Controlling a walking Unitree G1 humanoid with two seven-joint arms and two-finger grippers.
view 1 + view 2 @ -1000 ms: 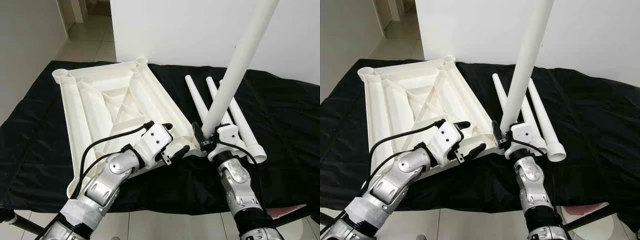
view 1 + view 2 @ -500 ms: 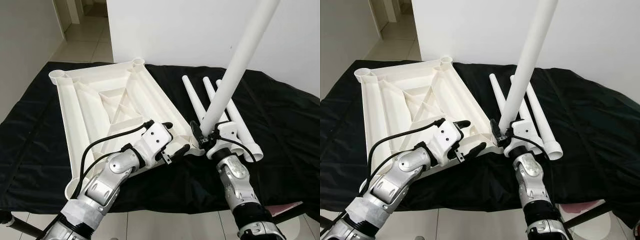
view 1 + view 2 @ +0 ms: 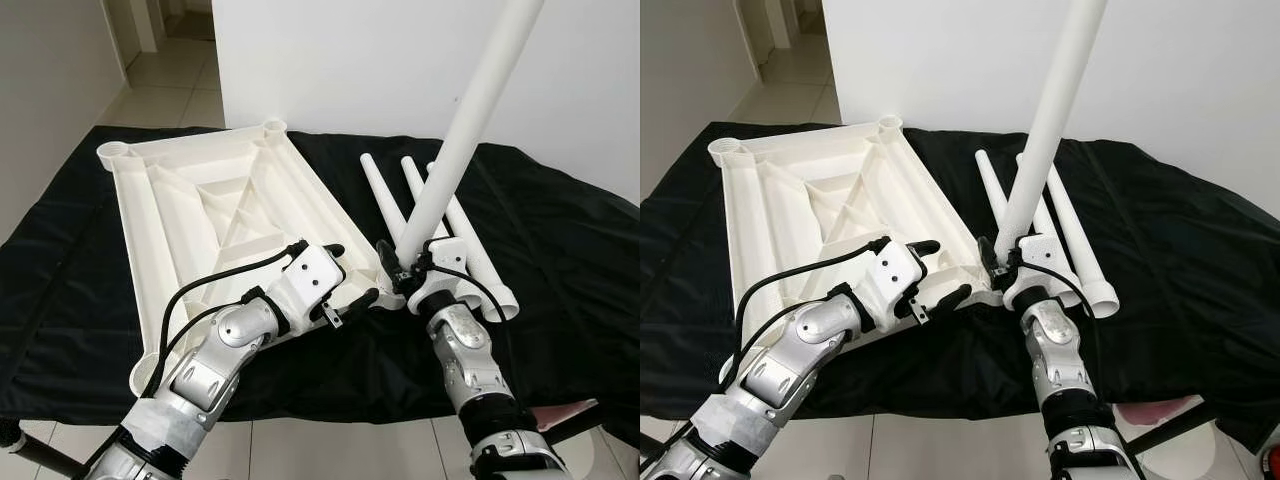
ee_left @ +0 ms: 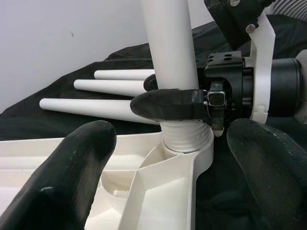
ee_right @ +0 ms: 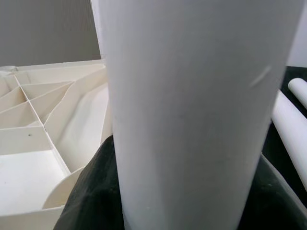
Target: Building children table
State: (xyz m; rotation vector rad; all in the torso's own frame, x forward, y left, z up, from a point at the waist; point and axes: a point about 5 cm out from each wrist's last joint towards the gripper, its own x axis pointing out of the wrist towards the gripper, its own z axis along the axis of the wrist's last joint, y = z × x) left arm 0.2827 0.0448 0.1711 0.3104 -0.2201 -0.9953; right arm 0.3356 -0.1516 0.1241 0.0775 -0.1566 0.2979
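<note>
Left wrist view: right pincer point(image 4: 192, 103) clamps table leg point(image 3: 455, 150), threaded end seated in corner socket point(image 4: 189, 143) at tabletop's point(image 3: 200, 210) 4 o'clock; left pincer point(image 3: 352, 275) spread wide, hovering empty; next, presumably: twist leg home.

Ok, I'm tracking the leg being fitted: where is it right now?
The upright leg stands tilted at the upturned tabletop's near right corner socket, gripped low by the right end effector, with three spare legs lying just right.
</note>
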